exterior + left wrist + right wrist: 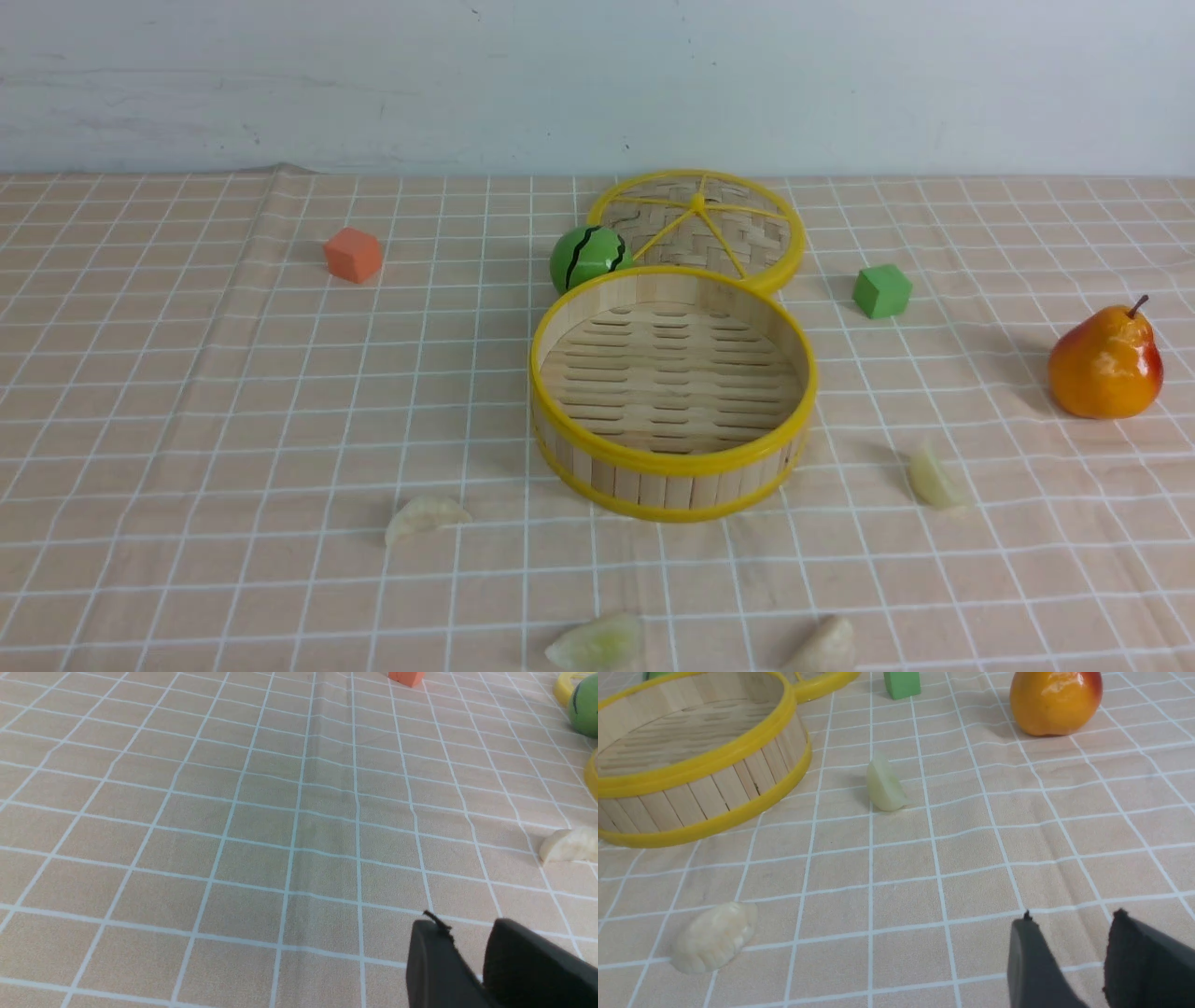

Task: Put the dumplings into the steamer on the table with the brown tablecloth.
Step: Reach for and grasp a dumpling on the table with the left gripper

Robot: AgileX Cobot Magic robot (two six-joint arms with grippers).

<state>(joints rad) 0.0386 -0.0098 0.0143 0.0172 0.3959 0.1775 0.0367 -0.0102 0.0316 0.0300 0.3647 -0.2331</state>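
Note:
The steamer (672,464) stands empty at the middle of the brown tablecloth (233,401) that covers the table. Four dumplings lie on the cloth around it: one at its front left (425,516), one at its right (934,481), and two at the near edge (597,644) (826,646). Neither gripper shows in the front view. My left gripper (467,928) is slightly open and empty over bare cloth, with a dumpling (570,845) off to one side. My right gripper (1073,921) is open and empty, with two dumplings (885,786) (714,938) and the steamer (714,753) ahead of it.
A flat woven lid with yellow spokes (695,229) lies behind the steamer, and a green watermelon ball (586,257) sits beside it. An orange cube (353,254) is at the far left, a green cube (881,290) at the right, and a pear (1104,362) at the far right.

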